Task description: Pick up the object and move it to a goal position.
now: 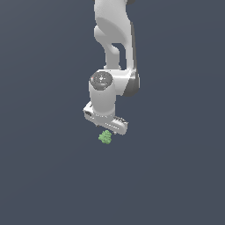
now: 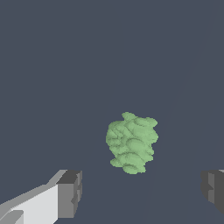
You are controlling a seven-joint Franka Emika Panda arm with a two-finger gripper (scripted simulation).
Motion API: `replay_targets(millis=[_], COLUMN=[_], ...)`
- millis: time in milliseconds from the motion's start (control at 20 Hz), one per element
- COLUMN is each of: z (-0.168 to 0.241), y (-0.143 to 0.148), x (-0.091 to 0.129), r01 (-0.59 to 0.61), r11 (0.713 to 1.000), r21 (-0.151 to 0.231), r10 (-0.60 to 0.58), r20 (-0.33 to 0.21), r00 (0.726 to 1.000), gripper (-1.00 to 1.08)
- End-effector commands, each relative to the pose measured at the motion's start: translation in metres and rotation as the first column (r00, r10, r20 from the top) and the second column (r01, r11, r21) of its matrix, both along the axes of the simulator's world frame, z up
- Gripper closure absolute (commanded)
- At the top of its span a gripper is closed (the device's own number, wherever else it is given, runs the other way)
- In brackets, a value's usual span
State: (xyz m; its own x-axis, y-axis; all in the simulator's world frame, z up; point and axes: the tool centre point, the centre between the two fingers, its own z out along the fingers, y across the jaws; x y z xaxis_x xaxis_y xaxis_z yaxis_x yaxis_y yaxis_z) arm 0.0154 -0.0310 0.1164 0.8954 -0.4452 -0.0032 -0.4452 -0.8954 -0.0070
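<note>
Green lump point(image 1: 105, 137), just one of it, sits on the flat dark gray floor point(image 1: 39, 176). It is bumpy all over and very small, much smaller than the white robot hand above it. One robot arm point(image 1: 115, 39) is in the picture too. It comes down from the top of the exterior view, bends at a round joint, and points its hand straight down at the floor.

At the end of the arm is one gripper point(image 1: 107, 127). In the exterior view it hangs right over the lump, and the lump peeks out from under its lower edge. Its two fingers cannot be made out there.

The wrist view looks down past the fingers. Two dark finger pads point(image 2: 70, 193) show, one on each side, set far apart. The green lump point(image 2: 131, 143) lies on the floor in the space between them but further ahead, nearer to one finger than the other. Neither pad touches it. The gripper point(image 2: 141, 192) is spread wide and has nothing in it.
</note>
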Motion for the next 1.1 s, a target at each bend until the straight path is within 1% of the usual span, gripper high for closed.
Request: replay_targets(millis=[0,250,500,850,1050], z=[-0.007,-0.018,-0.025,-0.027,-0.037], y=[-0.003,-0.006,-0.009,-0.009,-0.009], x=[0.002,0.004,0.005,0.005,0.005], r01=[0.067,0.163,0.221,0.235,0.235], r11=[0.998,0.987,0.975,0.972,0.972], r21=[-0.002,-0.005,-0.007,-0.008,-0.008], r10=[-0.067,-0.163,-0.221,-0.235,-0.235], r20=[0.000,-0.001,0.000,-0.001,-0.001], r00=[0.998,0.987,0.975,0.972,0.972], gripper=[-0.92,-0.92,-0.92,-0.92,-0.92])
